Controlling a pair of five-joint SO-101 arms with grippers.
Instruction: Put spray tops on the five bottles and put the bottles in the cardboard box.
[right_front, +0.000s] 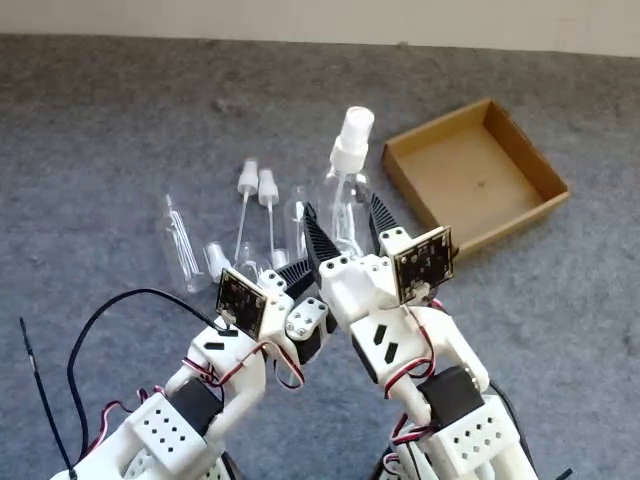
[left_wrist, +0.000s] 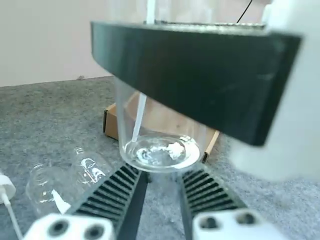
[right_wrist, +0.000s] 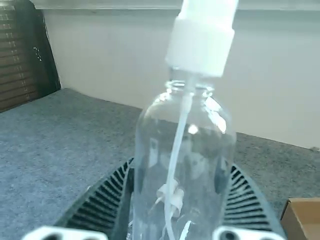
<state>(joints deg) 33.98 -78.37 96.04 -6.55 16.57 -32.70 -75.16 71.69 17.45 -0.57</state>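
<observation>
A clear bottle (right_front: 345, 190) with a white spray top (right_front: 352, 140) stands upright above the carpet, and my right gripper (right_front: 348, 225) is shut on its body. In the right wrist view the bottle (right_wrist: 182, 150) sits between the ribbed black fingers (right_wrist: 105, 200), its dip tube running down inside. My left gripper (right_front: 298, 268) is just below and to the left, slightly open with nothing in it. The left wrist view has the bottle's base (left_wrist: 160, 150) right beyond my left gripper (left_wrist: 162, 175). The empty cardboard box (right_front: 475, 175) lies to the right.
Capless clear bottles (right_front: 180, 245) (right_front: 296, 215) lie on the grey carpet at the left. Two loose spray tops (right_front: 247, 180) (right_front: 268, 190) lie between them. Lying bottles (left_wrist: 90, 165) and the box corner (left_wrist: 112, 120) are in the left wrist view. A black cable (right_front: 100, 330) loops at the lower left.
</observation>
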